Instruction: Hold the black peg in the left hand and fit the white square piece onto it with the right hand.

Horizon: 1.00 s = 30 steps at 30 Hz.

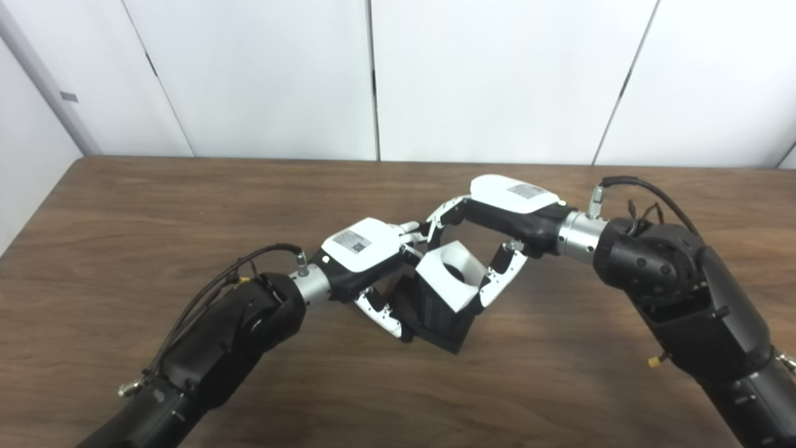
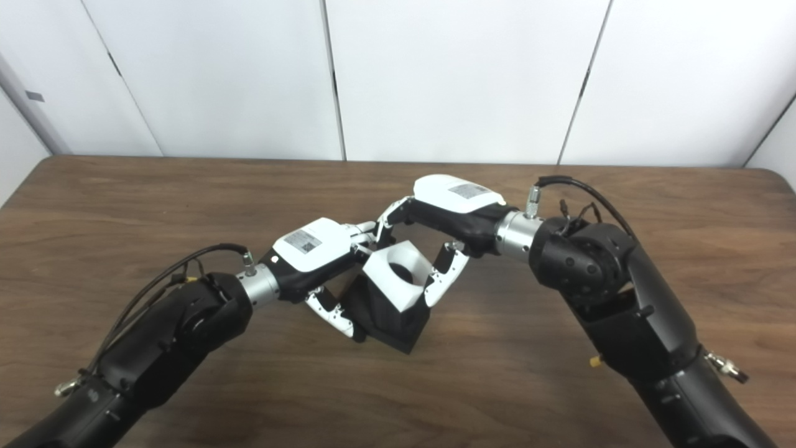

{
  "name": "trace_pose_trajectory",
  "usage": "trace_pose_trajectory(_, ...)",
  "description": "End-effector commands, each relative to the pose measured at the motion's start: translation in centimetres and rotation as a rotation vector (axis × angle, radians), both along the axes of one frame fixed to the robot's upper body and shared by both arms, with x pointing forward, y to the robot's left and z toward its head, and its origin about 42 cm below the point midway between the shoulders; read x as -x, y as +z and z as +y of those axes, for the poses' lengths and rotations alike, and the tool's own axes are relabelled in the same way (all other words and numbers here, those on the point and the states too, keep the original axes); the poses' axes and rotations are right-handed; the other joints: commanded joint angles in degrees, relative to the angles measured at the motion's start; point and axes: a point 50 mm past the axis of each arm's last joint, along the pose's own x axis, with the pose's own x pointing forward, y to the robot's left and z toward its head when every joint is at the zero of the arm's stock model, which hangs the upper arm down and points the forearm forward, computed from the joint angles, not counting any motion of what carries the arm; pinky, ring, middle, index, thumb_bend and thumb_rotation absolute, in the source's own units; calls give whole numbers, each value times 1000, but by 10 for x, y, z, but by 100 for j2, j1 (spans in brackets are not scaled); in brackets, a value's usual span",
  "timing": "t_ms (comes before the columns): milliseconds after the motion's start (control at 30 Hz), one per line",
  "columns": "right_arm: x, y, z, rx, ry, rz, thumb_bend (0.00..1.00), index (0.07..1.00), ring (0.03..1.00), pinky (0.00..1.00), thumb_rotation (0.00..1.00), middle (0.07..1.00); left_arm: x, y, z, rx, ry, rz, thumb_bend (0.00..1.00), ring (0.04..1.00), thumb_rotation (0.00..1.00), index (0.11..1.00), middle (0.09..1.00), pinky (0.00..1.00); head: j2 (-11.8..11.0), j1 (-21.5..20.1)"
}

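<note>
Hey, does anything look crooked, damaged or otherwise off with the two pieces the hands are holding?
Nothing looks damaged or spilled. The white square piece sits on top of the black peg, and the joined pair leans rather than standing upright, held above the table between the left hand and right hand. The tilt looks like part of handling it.

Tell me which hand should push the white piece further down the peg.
Right: the right hand already grips the white square piece, while the left hand holds the black peg beneath it.
</note>
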Motion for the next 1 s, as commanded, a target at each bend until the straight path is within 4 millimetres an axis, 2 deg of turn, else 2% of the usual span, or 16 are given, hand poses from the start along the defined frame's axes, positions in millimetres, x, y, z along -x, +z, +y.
trace_pose_trajectory(0,-2,14,7,-24,27,-42,520,478,831,762,131,771,7,-11,-9,-76,-27,23,520,977,79,491,937,896,5,1)
trace_pose_trajectory(500,-2,6,20,-21,45,-19,520,478,831,755,132,772,6,-12,-13,-73,-38,15,520,978,80,491,932,889,31,8)
trace_pose_trajectory(767,4,-12,30,45,85,-7,522,479,825,760,133,771,7,-10,-15,-90,-31,13,520,957,81,491,928,895,62,21)
trace_pose_trajectory(967,5,-22,33,79,97,5,523,480,830,791,131,772,8,-8,-16,-110,-28,8,520,955,82,492,892,900,80,21)
